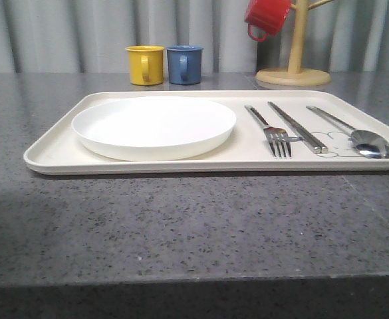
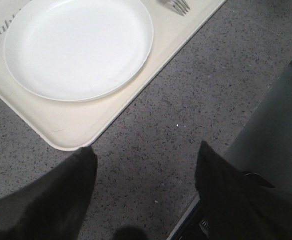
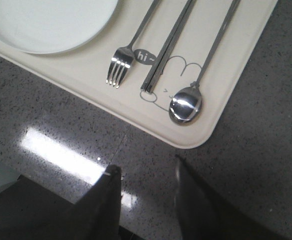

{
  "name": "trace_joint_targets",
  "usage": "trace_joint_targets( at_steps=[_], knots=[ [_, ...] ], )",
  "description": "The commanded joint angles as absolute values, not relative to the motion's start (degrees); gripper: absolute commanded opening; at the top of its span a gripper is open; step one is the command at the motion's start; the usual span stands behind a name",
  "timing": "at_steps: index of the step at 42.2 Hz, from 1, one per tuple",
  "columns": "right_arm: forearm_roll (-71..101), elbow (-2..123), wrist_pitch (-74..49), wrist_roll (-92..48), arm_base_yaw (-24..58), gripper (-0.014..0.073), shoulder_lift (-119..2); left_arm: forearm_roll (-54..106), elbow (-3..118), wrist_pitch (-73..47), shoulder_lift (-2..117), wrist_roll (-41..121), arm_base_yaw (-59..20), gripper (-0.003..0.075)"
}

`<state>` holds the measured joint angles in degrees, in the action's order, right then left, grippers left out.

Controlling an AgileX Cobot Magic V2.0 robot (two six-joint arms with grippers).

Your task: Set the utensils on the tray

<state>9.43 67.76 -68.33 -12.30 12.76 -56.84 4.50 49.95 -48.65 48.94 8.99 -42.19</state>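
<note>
Left end effector [image 2: 143,192] open, nothing held, over bare tabletop [image 1: 181,226] just off the tray [image 1: 54,156] corner. Right end effector [image 3: 146,200] open, empty, near the tray's other front corner. On tray: white plate [image 1: 154,126] left; fork [image 1: 274,136], chopsticks [image 1: 297,126], spoon [image 1: 360,136] side by side on the right. Behind: yellow mug [image 1: 145,64], blue mug [image 1: 184,64], red mug [image 1: 267,18] hanging on wooden mug tree [image 1: 295,63].

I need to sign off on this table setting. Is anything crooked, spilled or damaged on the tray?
Nothing stands out. The fork, chopsticks and spoon lie side by side on the tray, right of the plate. No spill or damage shows.
</note>
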Motion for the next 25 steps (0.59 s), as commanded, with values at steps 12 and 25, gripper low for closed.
trace_joint_targets(
  at_steps=[12, 25],
  knots=[
    [9.5, 54.5, -58.1, -8.0, 12.8, 0.0299, -35.8, 5.2, 51.5, -44.6, 48.8, 8.4, -42.7, 0.0420],
    [9.5, 49.7, -52.3, -8.0, 12.8, 0.0299, -28.3, 5.2, 51.5, -44.5, 48.8, 8.4, -42.7, 0.0419]
  ],
)
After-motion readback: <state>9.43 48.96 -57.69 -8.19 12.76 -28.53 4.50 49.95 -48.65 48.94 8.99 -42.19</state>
